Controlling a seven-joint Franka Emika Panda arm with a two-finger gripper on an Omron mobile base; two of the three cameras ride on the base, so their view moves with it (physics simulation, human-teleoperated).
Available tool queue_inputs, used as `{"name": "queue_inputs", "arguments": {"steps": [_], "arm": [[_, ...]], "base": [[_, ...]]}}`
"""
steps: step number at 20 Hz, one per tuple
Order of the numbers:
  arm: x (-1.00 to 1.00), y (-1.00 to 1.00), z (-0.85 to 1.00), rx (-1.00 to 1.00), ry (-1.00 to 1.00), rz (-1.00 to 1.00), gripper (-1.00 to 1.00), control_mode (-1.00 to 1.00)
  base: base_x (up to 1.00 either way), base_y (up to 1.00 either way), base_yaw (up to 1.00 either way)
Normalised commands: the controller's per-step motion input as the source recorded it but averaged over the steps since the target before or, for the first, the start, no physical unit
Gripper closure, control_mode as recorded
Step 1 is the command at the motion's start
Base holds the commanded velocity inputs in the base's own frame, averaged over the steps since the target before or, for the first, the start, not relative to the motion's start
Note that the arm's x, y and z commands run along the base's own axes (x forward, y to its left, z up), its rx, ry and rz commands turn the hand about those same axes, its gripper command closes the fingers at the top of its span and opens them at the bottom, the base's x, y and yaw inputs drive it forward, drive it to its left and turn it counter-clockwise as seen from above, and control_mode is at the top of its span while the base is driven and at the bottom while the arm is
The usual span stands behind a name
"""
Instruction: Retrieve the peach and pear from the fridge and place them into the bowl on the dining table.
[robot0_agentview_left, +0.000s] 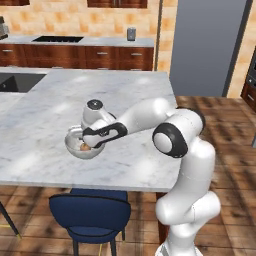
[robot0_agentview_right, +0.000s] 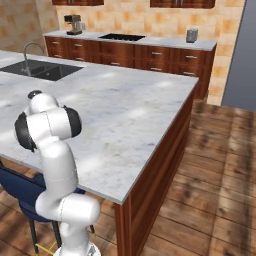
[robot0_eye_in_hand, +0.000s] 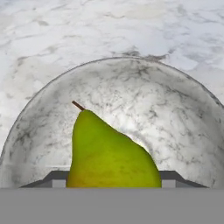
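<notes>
Over the table (robot0_agentview_left: 135, 100), near its front edge: bowl (robot0_agentview_left: 75, 145) with gripper (robot0_agentview_left: 86, 143) lowered into it. Pear (robot0_eye_in_hand: 109, 153) sits between the fingertips (robot0_eye_in_hand: 54, 178), stem up, inside the bowl; whether clamped or freed cannot be told. An orange fruit, likely the peach (robot0_agentview_left: 85, 147), lies inside. Step: delivering the pear. Next: part the fingers fully, lift straight out.

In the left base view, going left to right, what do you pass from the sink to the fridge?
Sink → bowl on the dining table, with the gripper over it → robot's dark elbow joint → fridge.
</notes>
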Motion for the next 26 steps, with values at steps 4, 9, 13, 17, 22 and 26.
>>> {"name": "queue_inputs", "arguments": {"steps": [4, 9, 13, 17, 22, 26], "arm": [[0.13, 0.0, 0.0, 0.0, 0.04, -0.1, -1.0, -1.0], [0.07, 0.0, 0.01, 0.0, 0.0, -0.11, -1.0, -1.0], [-0.88, -0.29, 0.65, 0.0, -0.07, -0.1, -1.0, -1.0], [-1.0, -0.68, 0.84, 0.04, -0.11, -0.11, -1.0, -1.0], [-1.0, -1.0, 0.95, 0.09, -0.13, -0.08, -1.0, -1.0], [-1.0, -0.94, 1.0, 0.06, -0.18, 0.0, -1.0, -1.0]], "base": [[0.0, 0.0, 0.0], [0.0, 0.0, 0.0], [0.0, 0.0, 0.0], [0.0, 0.0, 0.0], [0.0, 0.0, 0.0], [0.0, 0.0, 0.0]]}}
